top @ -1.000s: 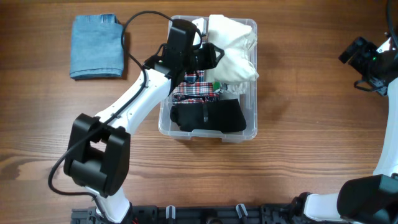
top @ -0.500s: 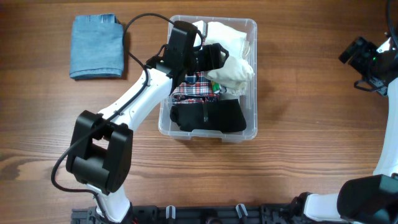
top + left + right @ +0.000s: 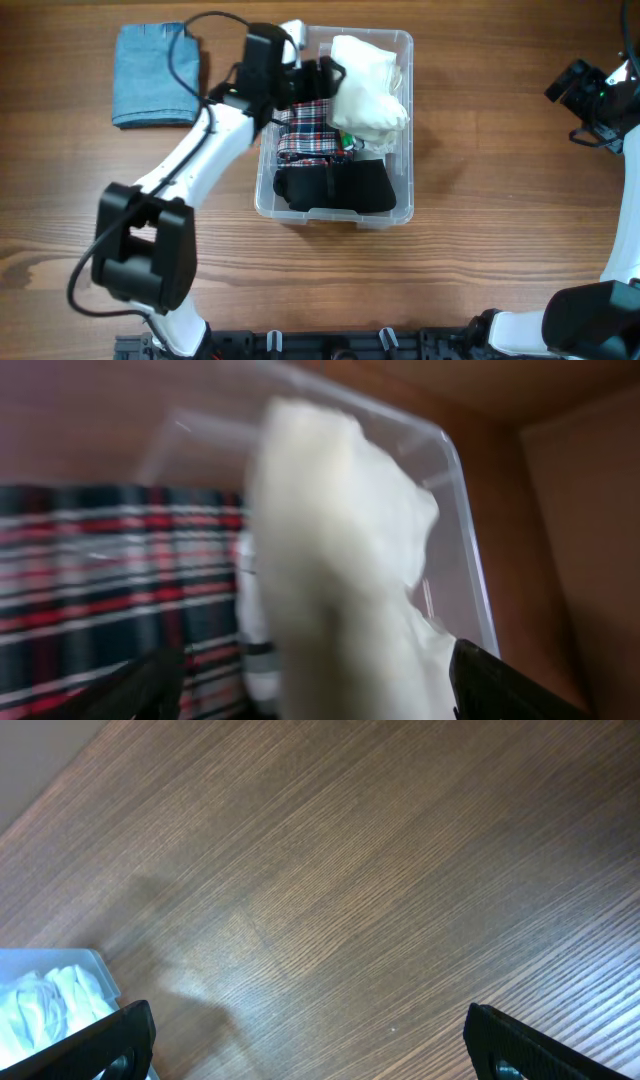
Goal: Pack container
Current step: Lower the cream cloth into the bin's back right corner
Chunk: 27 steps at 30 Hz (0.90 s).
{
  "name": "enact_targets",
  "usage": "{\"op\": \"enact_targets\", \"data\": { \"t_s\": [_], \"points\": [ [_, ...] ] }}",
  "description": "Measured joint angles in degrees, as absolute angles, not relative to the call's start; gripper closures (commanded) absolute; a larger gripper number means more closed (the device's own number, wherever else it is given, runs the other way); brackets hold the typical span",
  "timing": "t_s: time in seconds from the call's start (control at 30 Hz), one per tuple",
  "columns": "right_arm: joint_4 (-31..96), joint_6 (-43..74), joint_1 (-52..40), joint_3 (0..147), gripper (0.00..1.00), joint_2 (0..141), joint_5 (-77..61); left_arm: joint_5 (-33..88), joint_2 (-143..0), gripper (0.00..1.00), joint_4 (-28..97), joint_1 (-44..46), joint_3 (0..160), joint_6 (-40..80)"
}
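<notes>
Left claw hangs over the far end of the container, jaws spread wide beside the cream cloth and gripping nothing. It looks like the end of a drop-off into the bin, which sits mid-worktop. Next, I'd guess, comes the folded denim just left of it: swing over, drop square, pinch the stack, while the right claw sits open, far right.

No text, brand, no. or sign legible anywhere: none on the container, the plaid cloth, white cloth or black cloth inside, nor the denim piece beside it. Left wrist view too blurred to read.
</notes>
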State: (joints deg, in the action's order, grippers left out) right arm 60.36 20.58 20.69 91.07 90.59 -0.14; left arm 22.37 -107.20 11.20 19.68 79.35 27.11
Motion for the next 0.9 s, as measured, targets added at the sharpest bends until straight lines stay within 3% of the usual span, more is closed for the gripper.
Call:
{"op": "enact_targets", "data": {
  "t_s": [0.1,0.13,0.17,0.27,0.37,0.6,0.9],
  "points": [
    [60.36,20.58,20.69,91.07,0.00,90.56,-0.14,22.39,-104.86,0.16,11.86,16.51,79.35,27.05],
    [60.36,20.58,20.69,91.07,0.00,90.56,-0.14,22.41,-104.16,0.21,11.97,15.81,79.35,27.07],
    [60.36,20.58,20.69,91.07,0.00,90.56,-0.14,22.59,-103.35,0.34,11.97,15.29,79.35,27.05],
    [60.38,20.58,20.69,91.07,0.00,90.56,-0.14,23.05,-100.03,0.60,12.01,14.94,79.35,26.26],
    [60.40,20.58,20.69,91.07,0.00,90.59,-0.14,23.55,-95.42,0.96,12.80,14.98,79.35,25.23],
    [60.38,20.58,20.69,91.07,0.00,90.59,-0.14,21.39,-85.36,0.96,19.46,16.53,80.27,22.61],
    [60.38,20.58,20.69,91.07,0.00,90.59,-0.14,4.01,-85.27,0.96,25.41,27.38,80.60,17.21]
  ]
}}
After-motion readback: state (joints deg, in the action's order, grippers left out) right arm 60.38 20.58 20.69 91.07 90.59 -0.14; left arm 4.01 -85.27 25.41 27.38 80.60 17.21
